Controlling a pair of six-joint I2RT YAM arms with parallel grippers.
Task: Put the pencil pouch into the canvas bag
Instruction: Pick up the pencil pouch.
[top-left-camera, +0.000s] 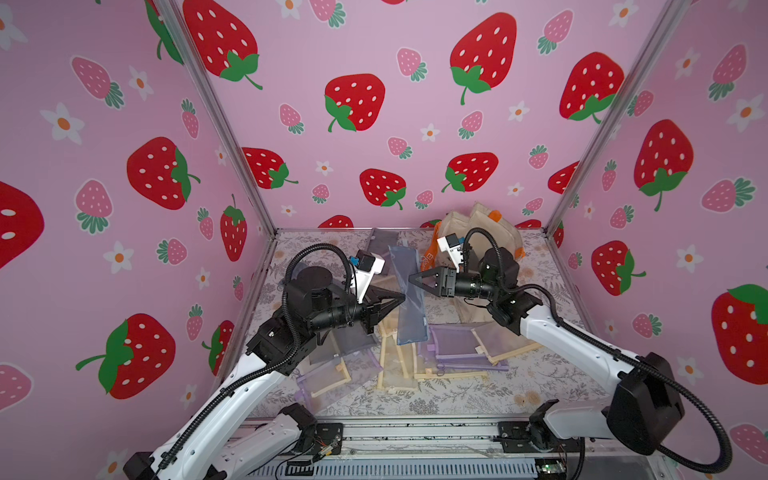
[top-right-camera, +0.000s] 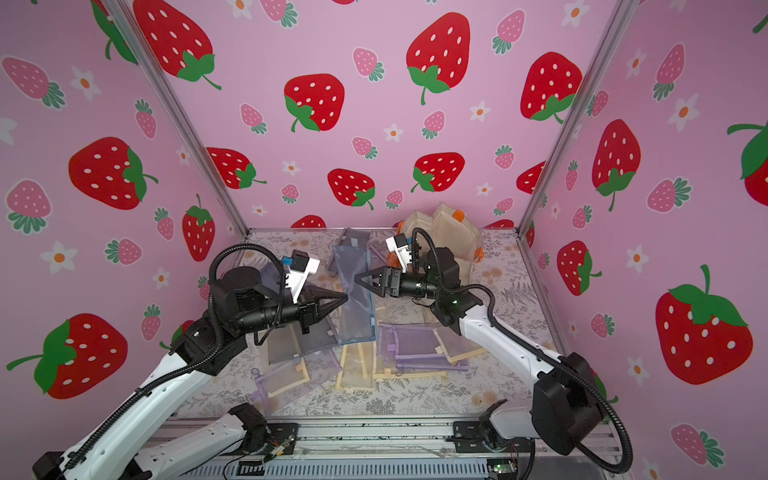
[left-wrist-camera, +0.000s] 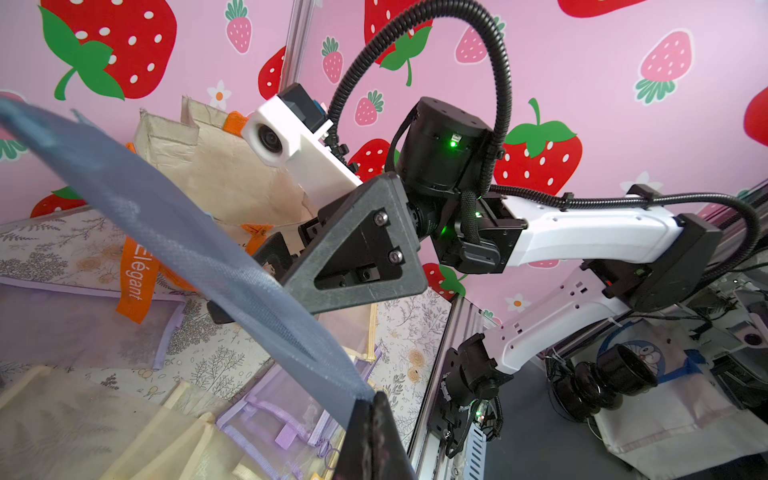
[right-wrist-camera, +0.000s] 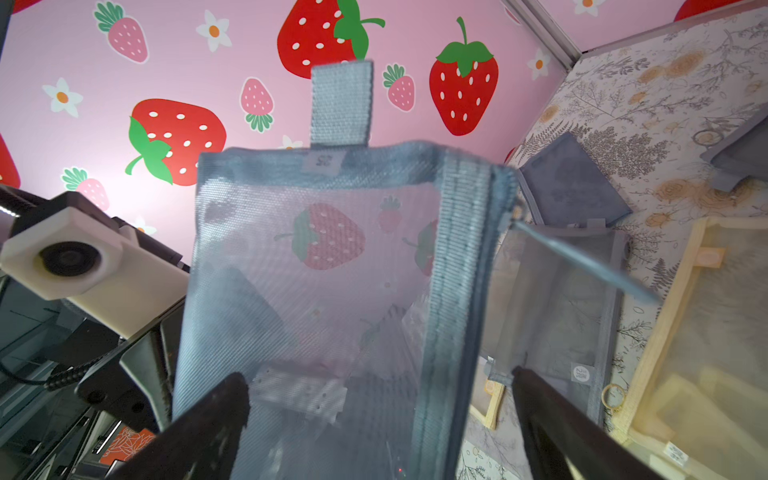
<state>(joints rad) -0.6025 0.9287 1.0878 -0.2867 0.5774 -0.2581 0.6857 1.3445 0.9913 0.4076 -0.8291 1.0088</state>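
Note:
The pencil pouch (top-left-camera: 409, 303) (top-right-camera: 356, 307) is a blue-grey mesh zip pouch, held up above the table between both arms. My left gripper (top-left-camera: 400, 298) (top-right-camera: 344, 297) (left-wrist-camera: 370, 405) is shut on one long edge of it. Opposite, my right gripper (top-left-camera: 412, 277) (top-right-camera: 359, 279) (right-wrist-camera: 378, 378) is open, its two fingers standing apart on either side of the pouch (right-wrist-camera: 332, 257), not pressing it. The canvas bag (top-left-camera: 478, 226) (top-right-camera: 442, 226) (left-wrist-camera: 224, 166), cream with orange straps, stands at the back right behind the right arm, which partly hides it.
Several other mesh pouches lie heaped on the floral table (top-left-camera: 478, 395): purple-trimmed (top-left-camera: 453, 343), cream-trimmed (top-left-camera: 399, 365) and grey (top-left-camera: 382, 239). Strawberry-print walls close in three sides. A metal rail (top-left-camera: 415, 432) with the arm bases runs along the front edge.

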